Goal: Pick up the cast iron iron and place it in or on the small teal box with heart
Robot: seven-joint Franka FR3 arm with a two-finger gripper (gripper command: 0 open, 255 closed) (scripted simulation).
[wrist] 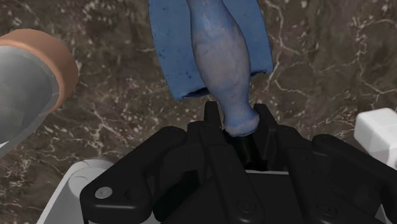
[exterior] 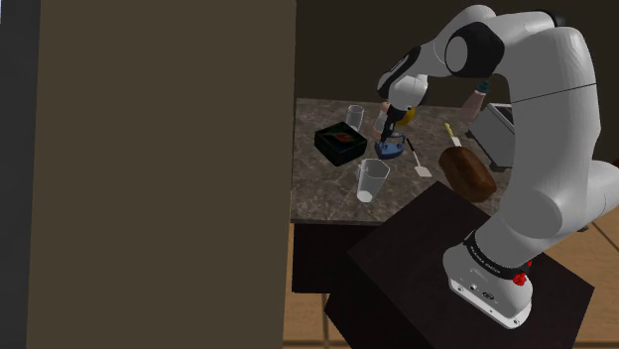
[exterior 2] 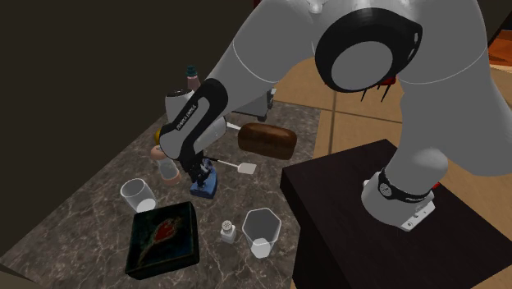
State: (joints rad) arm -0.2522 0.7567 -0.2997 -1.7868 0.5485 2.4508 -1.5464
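Ok, tool [wrist: 238, 119]: clamped on blue iron [wrist: 219, 57], at the handle's end.
iron: near dark heart box [exterior 2: 162, 238], not touching it.
why handle: only narrow part fitting the jaws; likely keeps sole flat for set-down.

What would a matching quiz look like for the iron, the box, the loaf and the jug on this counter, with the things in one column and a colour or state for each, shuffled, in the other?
Things:
1. iron
2. box
3. loaf
4. jug

Descriptions:
A. see-through
B. brown
C. blue, handle tip clasped by the claw
D. black, red mark on top

Pairs: 1-C, 2-D, 3-B, 4-A
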